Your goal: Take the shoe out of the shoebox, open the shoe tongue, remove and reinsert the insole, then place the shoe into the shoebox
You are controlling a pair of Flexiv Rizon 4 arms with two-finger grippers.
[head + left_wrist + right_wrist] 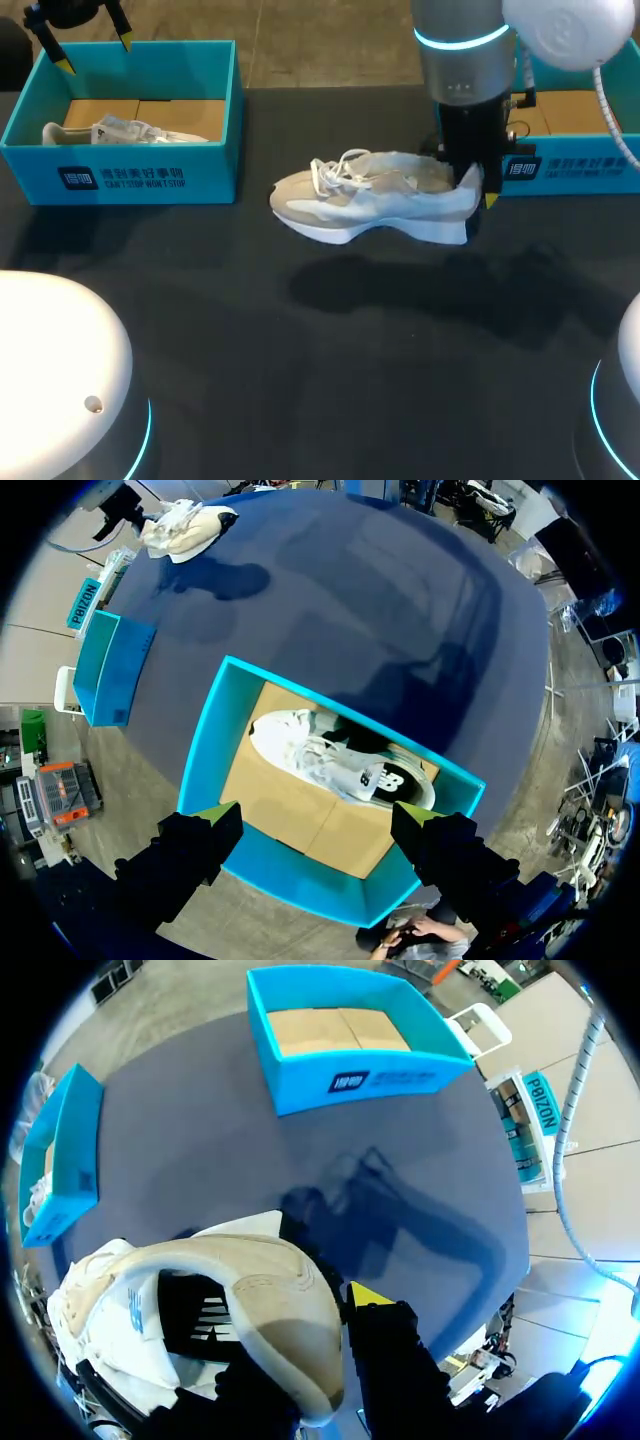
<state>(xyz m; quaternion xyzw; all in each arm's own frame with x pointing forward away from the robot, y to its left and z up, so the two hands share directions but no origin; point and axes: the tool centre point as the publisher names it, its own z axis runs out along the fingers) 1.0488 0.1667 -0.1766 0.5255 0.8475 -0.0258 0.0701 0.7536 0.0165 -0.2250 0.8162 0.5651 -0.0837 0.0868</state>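
The right wrist view shows the right hand (290, 1310) gripping the sneaker (270, 1265) at its heel, one finger inside. The left hand (315, 820) hangs open over a shoebox (205, 760) holding a second sneaker (330, 765).

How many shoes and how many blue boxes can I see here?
Shoes: 2 (held shoe, boxed shoe)
Blue boxes: 2 (left box, right box)
Total: 4
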